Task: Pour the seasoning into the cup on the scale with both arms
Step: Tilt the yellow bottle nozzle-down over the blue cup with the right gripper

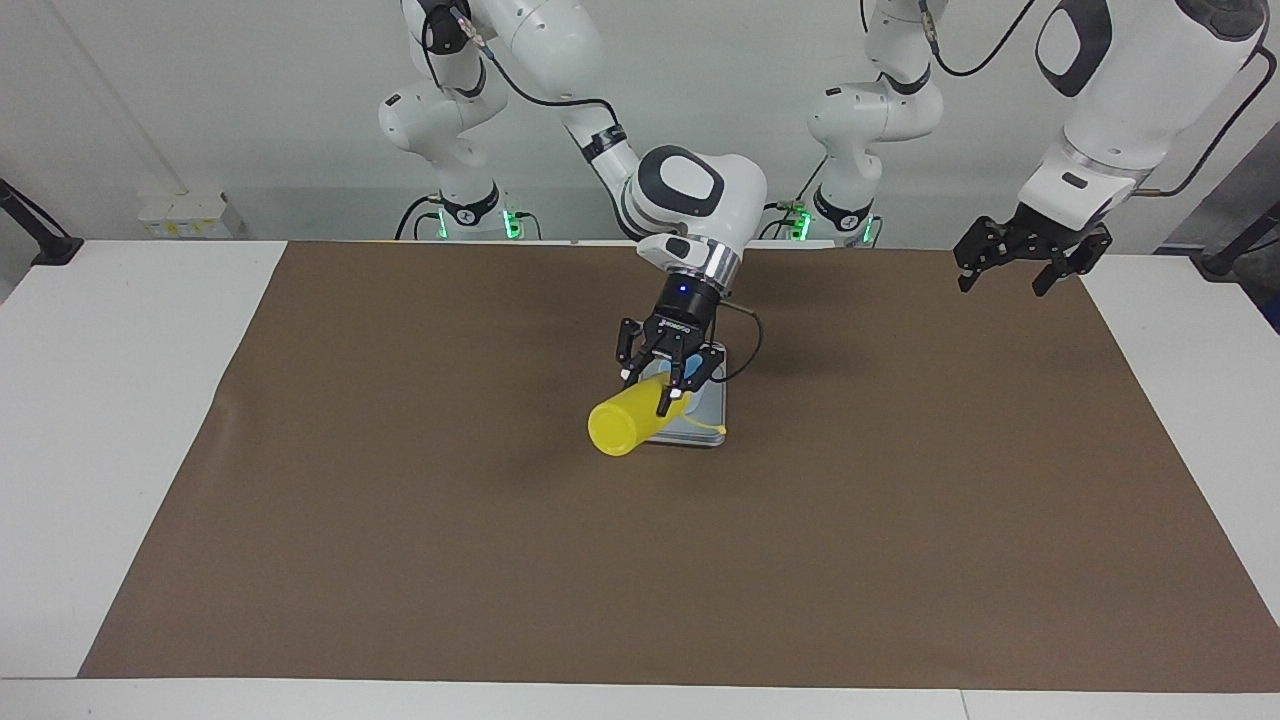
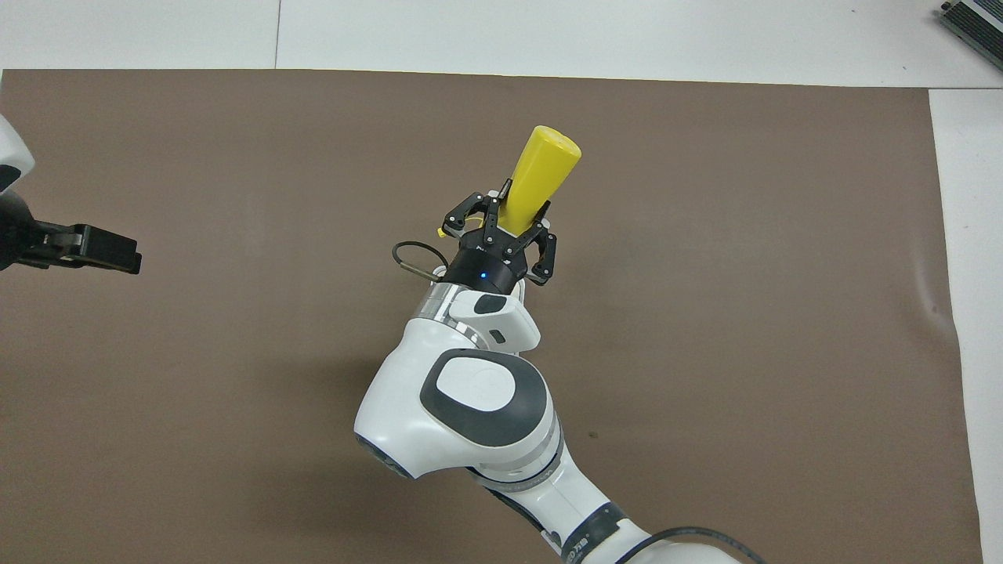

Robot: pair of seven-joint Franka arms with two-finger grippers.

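Seasoning bottle [image 1: 625,426] hangs tipped nearly level in the right gripper [image 1: 667,390], whose fingers are clamped on it near the nozzle, just beyond the grey scale [image 1: 700,425] at the middle of the brown mat [image 1: 400,520]. The cup on the scale is mostly hidden by the gripper. A white table [image 1: 120,400] shows around the mat's edges, with a pale wall at the robots' end. Wide bare mat lies toward both ends. The left gripper [image 1: 1030,262] waits, fingers apart, above the mat near its edge at the left arm's end.
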